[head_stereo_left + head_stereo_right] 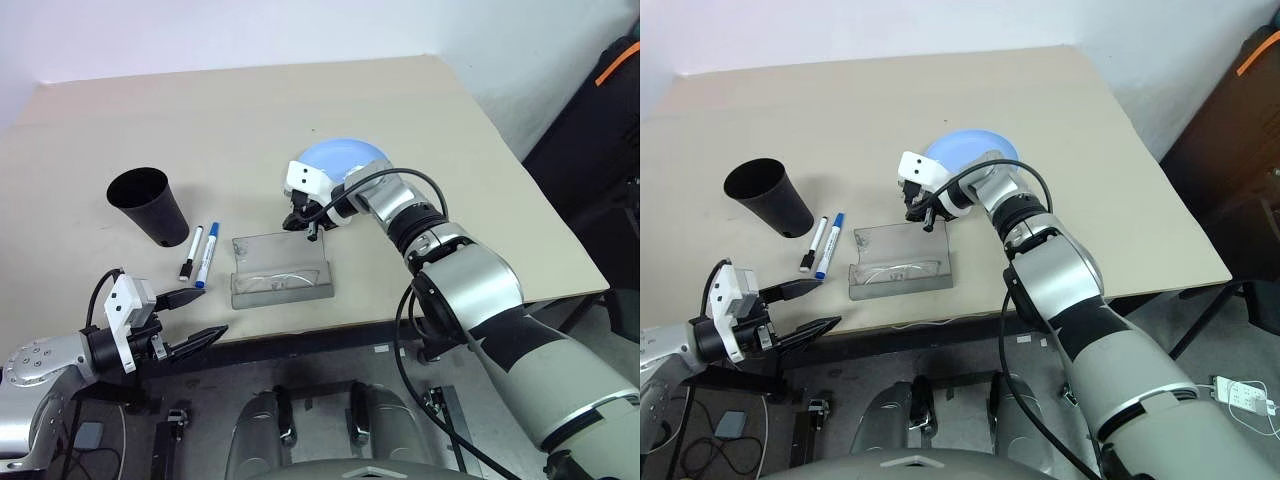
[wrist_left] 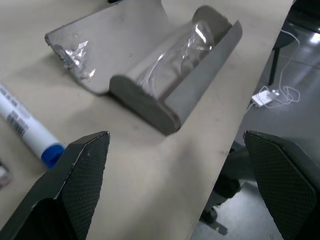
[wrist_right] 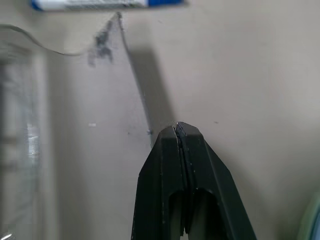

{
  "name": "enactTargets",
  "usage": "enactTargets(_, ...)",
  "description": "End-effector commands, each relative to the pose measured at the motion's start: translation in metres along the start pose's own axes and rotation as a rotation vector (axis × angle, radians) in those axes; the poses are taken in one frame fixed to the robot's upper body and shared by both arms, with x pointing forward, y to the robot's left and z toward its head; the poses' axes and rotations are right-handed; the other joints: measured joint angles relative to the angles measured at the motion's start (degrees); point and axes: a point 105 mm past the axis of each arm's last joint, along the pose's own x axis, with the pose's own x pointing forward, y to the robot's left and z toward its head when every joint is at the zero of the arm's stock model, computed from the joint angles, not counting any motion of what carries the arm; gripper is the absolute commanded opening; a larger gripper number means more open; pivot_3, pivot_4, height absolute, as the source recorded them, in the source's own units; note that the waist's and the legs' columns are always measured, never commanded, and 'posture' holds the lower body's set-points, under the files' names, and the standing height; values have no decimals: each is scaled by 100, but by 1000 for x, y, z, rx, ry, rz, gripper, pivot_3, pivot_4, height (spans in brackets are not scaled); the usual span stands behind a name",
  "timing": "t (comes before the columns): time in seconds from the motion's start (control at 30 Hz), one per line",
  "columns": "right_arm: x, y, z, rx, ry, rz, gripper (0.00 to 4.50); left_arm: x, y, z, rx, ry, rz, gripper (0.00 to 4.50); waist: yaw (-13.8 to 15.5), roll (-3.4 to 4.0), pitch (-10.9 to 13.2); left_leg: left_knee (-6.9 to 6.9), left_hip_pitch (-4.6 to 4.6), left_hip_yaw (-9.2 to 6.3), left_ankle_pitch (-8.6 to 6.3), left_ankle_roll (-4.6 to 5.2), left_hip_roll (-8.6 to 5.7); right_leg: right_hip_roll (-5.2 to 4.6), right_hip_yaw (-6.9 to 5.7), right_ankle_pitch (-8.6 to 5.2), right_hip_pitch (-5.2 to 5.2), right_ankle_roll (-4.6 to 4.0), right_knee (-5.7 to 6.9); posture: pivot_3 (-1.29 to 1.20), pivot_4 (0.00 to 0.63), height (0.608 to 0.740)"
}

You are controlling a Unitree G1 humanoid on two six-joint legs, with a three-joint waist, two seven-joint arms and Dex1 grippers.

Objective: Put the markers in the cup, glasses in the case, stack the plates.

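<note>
Matt beige table (image 1: 250, 110) (grey case (image 1: 282, 287) smooth)

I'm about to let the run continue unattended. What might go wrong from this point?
The right gripper hangs shut just over the open lid of the case, so pushing the lid could slide the case toward the nearby table edge, with the glasses inside. The markers lie side by side close to the cup, so the open left gripper may nudge one while picking the other, or tip the cup.
</note>
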Motion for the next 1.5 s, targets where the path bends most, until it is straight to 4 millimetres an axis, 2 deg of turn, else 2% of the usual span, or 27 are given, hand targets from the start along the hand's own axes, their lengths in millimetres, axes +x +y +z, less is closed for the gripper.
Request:
enactTargets(0.03, -13, -4, 25, -20, -63, 9, 33, 1, 0, 12, 33, -17, -4, 4500, 0, 0, 0, 1, 1, -1, 0, 0, 0, 0, 0, 0, -1, 0, 0, 0, 150, 711)
enactTargets(0.17, -22, -10, 27, 48, -88, -12, 33, 4, 2, 14, 34, -20, -11, 4500, 4, 0, 0, 4, 6, -7, 0, 0, 0, 1, 0, 0, -4, 0, 0, 0, 150, 711)
enactTargets(0.3, -27, -11, 20, 56, -77, -5, 33, 2, 5, 10, 30, -17, -15, 4500, 11, 0, 0, 4, 7, -6, 0, 0, 0, 0, -1, 0, -3, -1, -1, 0, 150, 711)
enactTargets(0.53, -29, -21, 6, 57, -39, -95, 33, 1, 6, 0, 29, -10, -27, 4500, -5, 0, 0, 4, 6, -9, 0, 0, 0, 4, 0, 0, -3, 0, -1, 0, 150, 711)
enactTargets(0.67, -28, -19, -9, 47, 19, -91, 33, 2, 5, -1, 32, -9, -32, 4500, -5, -1, 0, 9, 9, -9, 0, 0, 0, 3, 0, 0, -2, 0, -1, 0, 150, 711)
enactTargets(0.87, -28, -13, -20, 53, 65, -40, 33, 1, 4, -1, 33, -7, -31, 4500, 2, 0, 0, 6, 8, -9, 0, 0, 0, 3, 0, 0, -2, 0, 1, 0, 150, 711)
enactTargets(1.5, -32, 8, -11, 42, 11, 170, 33, 2, 6, 2, 41, 2, -30, 4500, 4, 0, 0, 10, 11, -12, 0, 0, 0, 3, 0, 0, -2, 0, 1, 0, 150, 711)
